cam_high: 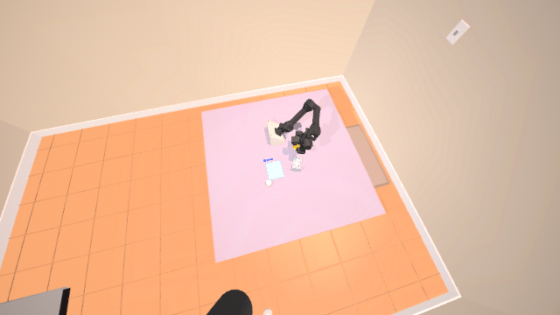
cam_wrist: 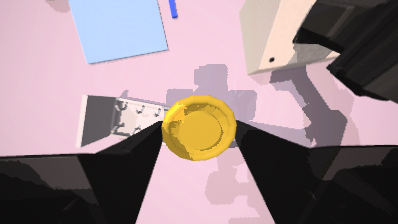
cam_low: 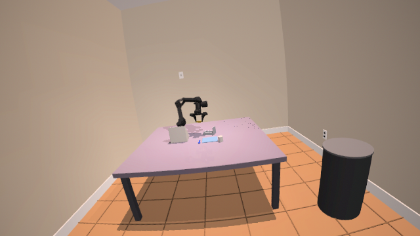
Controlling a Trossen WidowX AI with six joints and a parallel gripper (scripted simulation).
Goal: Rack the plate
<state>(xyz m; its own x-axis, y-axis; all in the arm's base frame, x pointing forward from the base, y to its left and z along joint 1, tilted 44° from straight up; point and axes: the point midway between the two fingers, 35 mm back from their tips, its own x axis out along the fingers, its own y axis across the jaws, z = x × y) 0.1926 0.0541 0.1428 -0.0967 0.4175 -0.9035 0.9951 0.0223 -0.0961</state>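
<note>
arm raised, bent | pincer [cam_high: 296, 147] [cam_low: 199, 121] [cam_wrist: 199, 125] downward, clamped, fingers apart

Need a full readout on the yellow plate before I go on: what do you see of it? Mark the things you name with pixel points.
The yellow plate [cam_high: 296, 147] [cam_low: 199, 121] [cam_wrist: 200, 131] is round, with a raised rim around a flat, circular center, and looks smooth, perhaps plastic. It is held by opposite edges between the fingers, roughly level, above the table, outside the dish rack. Shadow darkens part of its face. Its underside is hidden.
</note>
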